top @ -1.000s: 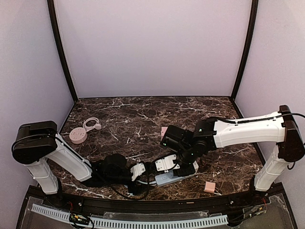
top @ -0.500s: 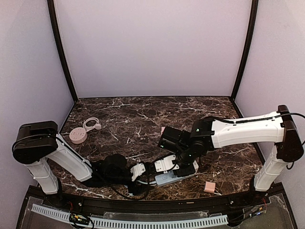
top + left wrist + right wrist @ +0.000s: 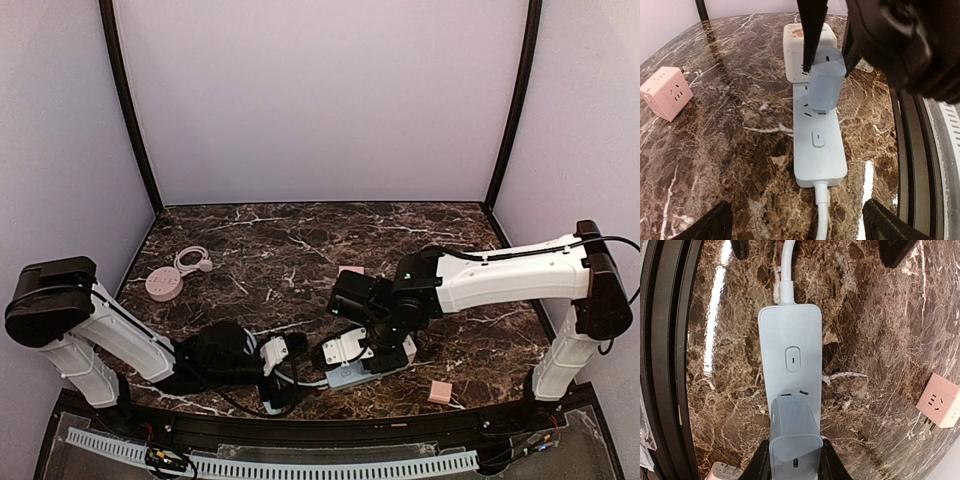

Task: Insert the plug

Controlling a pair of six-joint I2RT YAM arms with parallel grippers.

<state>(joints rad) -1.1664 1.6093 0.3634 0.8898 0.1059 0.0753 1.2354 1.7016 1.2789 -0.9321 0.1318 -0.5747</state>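
A grey-blue power strip (image 3: pixel 818 150) lies near the table's front edge; it also shows in the right wrist view (image 3: pixel 790 345) and the top view (image 3: pixel 345 377). My right gripper (image 3: pixel 796 467) is shut on a grey-blue plug (image 3: pixel 794 437). It holds the plug upright on the strip's socket beyond the switch. The plug's base (image 3: pixel 825 80) meets the strip's face and no prongs show. My left gripper (image 3: pixel 800 231) is open and empty. Its fingers (image 3: pixel 707 225) stand either side of the strip's white cable (image 3: pixel 822 215), back from the strip's end.
A pink cube socket (image 3: pixel 665 92) sits on the marble beyond the strip, and a white cube (image 3: pixel 799 45) stands behind the plug. Another pink cube (image 3: pixel 439 391) lies front right. A round pink socket with a white cable (image 3: pixel 162 283) lies far left. A black rail (image 3: pixel 670 355) edges the table.
My left gripper has drawn back to the left, away from the strip's end. My right gripper has shifted slightly left and down with the plug onto the strip.
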